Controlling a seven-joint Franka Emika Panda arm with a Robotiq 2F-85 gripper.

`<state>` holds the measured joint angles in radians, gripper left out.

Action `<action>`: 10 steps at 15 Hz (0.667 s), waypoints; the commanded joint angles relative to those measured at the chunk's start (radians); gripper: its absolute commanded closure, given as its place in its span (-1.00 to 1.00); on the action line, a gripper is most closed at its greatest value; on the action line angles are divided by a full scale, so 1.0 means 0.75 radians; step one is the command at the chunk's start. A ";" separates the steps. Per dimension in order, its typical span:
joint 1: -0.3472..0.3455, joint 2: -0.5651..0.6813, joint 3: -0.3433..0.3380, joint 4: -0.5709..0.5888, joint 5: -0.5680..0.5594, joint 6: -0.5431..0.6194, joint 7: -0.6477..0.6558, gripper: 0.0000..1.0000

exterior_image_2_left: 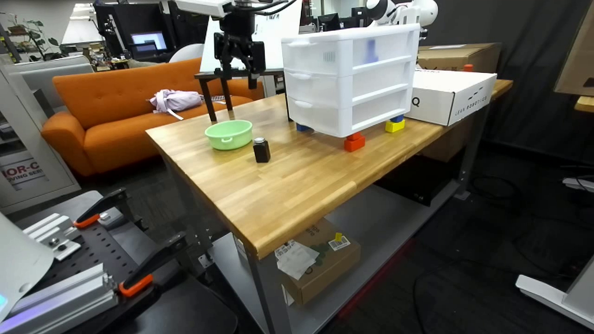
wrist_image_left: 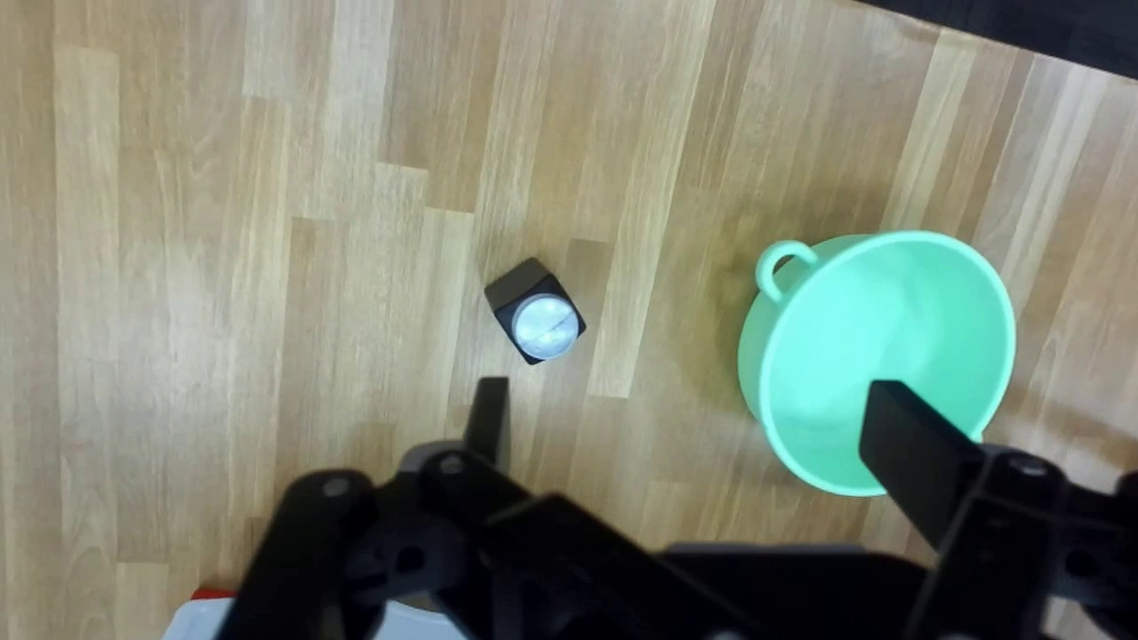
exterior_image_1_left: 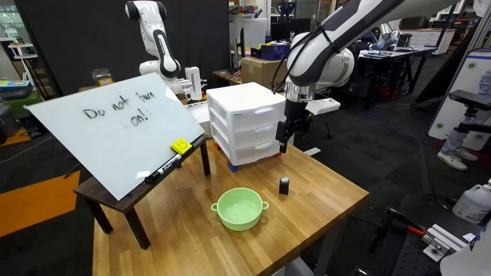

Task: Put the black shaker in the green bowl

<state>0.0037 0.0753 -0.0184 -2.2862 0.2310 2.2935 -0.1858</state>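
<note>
Nearest the camera in the wrist view, the black gripper (wrist_image_left: pixel 686 396) spans the bottom. Its jaws are spread wide, with the wood of the table (wrist_image_left: pixel 178 267) showing between them, and the black shaker (wrist_image_left: pixel 536 311) standing upright past the one on that view's left. The green bowl (wrist_image_left: pixel 876 320) sits off to the right, apart from the shaker; the other jaw covers part of it by line of sight.

In an exterior view, a tilted whiteboard (exterior_image_1_left: pixel 96 134) rests on a dark stand (exterior_image_1_left: pixel 105 191) and reads "Do not turn on!" A yellow square (exterior_image_1_left: pixel 181 146) with a smiling face and a marker (exterior_image_1_left: pixel 168 165) lie along its lower edge. The gripper hangs beside the white drawer unit (exterior_image_1_left: pixel 249 115), above the tabletop; from this angle the spread of the jaws cannot be told. The shaker stands on the table to the right of the bowl, outside it.

In an exterior view, clamps with orange ends (exterior_image_2_left: pixel 136 285) are close to the camera. The gripper hangs well above the table with a clear gap between its jaws. The shaker is upright, just beside the bowl. A white box (exterior_image_2_left: pixel 452 93) lies behind the drawer unit, and an orange sofa (exterior_image_2_left: pixel 134 99) stands beyond the table.
</note>
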 commanded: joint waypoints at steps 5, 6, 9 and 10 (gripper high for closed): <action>-0.014 0.071 0.014 0.046 -0.085 -0.009 0.097 -1.00; -0.014 0.081 0.016 0.056 -0.085 -0.011 0.098 -1.00; -0.014 0.087 0.017 0.065 -0.085 -0.018 0.098 -1.00; -0.014 0.087 0.017 0.066 -0.085 -0.020 0.098 -1.00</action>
<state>0.0024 0.1405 -0.0147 -2.2383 0.1692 2.2810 -0.1143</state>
